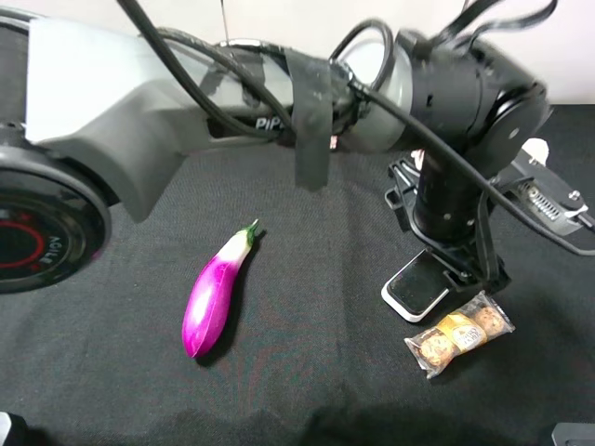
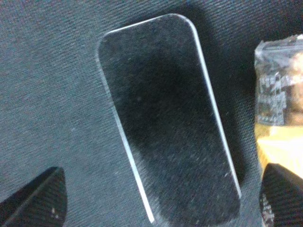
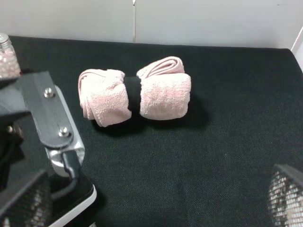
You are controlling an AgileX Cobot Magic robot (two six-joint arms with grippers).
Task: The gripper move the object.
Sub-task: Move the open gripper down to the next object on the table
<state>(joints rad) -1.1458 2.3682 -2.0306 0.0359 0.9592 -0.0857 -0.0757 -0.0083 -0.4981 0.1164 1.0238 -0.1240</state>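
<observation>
One purple eggplant (image 1: 216, 293) lies left of the middle on the black cloth (image 1: 325, 390), its green stem pointing away toward the back. Well to its right lies one flat block (image 1: 418, 284) with a black top and a white base. The left gripper (image 2: 158, 196) reaches across and hangs straight above it. Its two fingers are spread wide, with the block between them in the left wrist view. One fingertip (image 2: 35, 198) stands clear of the block's edge with cloth showing between. The other does not touch it either. Just beside the block on its right lies one clear snack packet (image 1: 460, 334) holding gold-brown sweets, close to the block but apart from it.

The right gripper (image 3: 156, 196) is spread wide too and holds nothing. Before it on the cloth lies one pink towel (image 3: 137, 94), rolled and cinched by a black band. One jar (image 3: 5, 56) with pale pink contents stands at the cloth's edge. The cloth is dark and woven and covers the whole table. A plain white wall (image 3: 213, 23) rises behind it.
</observation>
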